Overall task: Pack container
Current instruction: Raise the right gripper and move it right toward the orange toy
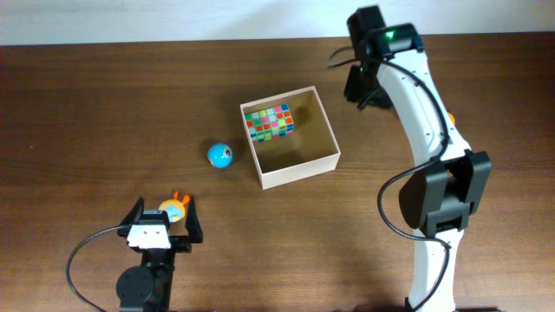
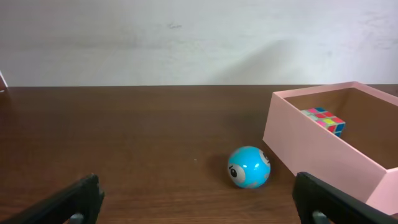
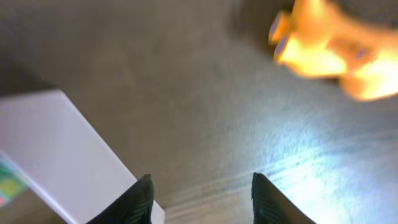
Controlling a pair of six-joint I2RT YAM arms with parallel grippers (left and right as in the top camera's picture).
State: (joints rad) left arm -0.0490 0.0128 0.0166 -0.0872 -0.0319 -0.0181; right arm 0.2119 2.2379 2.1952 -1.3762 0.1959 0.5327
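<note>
Two packed, more waiting.
Two multi-coloured cubes sit in the square white-walled container; blue ball and orange toy lie outside. Left gripper, right gripper: jaws open.

A dark brown wooden table carries a square white-walled cardboard box, a round blue ball toy near it, and a small orange toy.

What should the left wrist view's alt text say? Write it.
A blue ball with eyes sits on a dark wooden table, left of a box holding a multicoloured cube. Two dark fingers frame the bottom corners, spread wide.
</note>
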